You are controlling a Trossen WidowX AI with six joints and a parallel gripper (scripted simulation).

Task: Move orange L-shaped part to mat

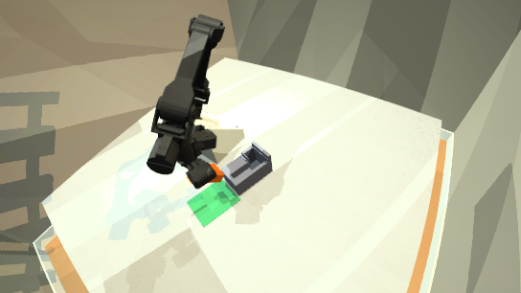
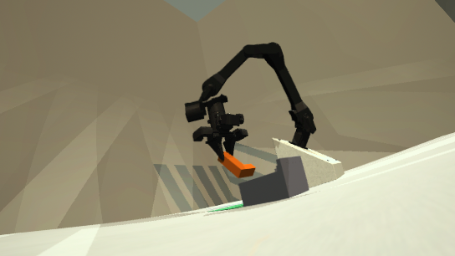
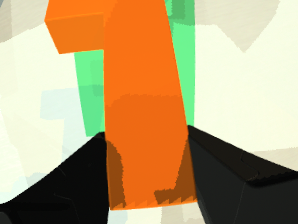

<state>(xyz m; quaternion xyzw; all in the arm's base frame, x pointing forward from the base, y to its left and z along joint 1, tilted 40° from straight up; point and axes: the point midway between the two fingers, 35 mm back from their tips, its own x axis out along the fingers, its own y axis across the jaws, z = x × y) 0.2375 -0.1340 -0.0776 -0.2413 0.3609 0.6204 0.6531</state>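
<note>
The orange part (image 1: 217,173) (image 2: 236,164) (image 3: 142,75) is up in the air, tilted, with its L-shaped end lower than the held end. My gripper (image 2: 225,156) (image 3: 145,137) is shut on its straight end; in the top view the fingers largely hide that end. The green mat (image 1: 206,211) (image 2: 226,207) (image 3: 90,115) lies below, and shows behind the part in the wrist view. The grey tray (image 1: 251,181) (image 2: 263,190) stands beside the mat, its pocket empty in the top view. The part's L-shaped end hangs near the tray's mat-side end, above it in the exterior view.
A pale upright panel (image 2: 319,171) stands behind the tray, near the arm's base. The tray's far end wall (image 2: 296,173) rises higher than its mat-side end. An orange strip (image 1: 427,217) runs along the table's right edge in the top view.
</note>
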